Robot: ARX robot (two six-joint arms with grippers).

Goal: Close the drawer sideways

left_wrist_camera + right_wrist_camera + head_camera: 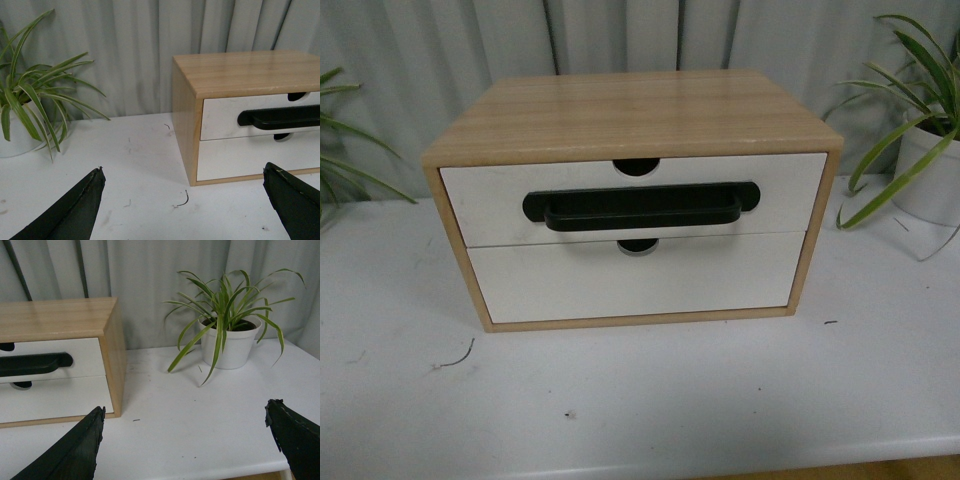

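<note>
A wooden cabinet point(630, 105) stands on the white table point(650, 400). Its upper drawer point(490, 200) has a white front, a long black bar handle point(640, 208) and a half-round notch point(637, 166); it is shut, flush with the plain lower drawer front point(630, 280). Neither arm shows in the front view. My left gripper point(185, 187) is open and empty, above the table in front of the cabinet's left corner point(187, 125). My right gripper point(185, 427) is open and empty, off the cabinet's right corner point(112, 350).
A potted plant in a white pot point(227, 342) stands on the table to the cabinet's right point(930, 170). Another potted plant point(30, 110) stands to its left. A grey curtain point(620, 35) hangs behind. The table's front edge point(720, 465) is near.
</note>
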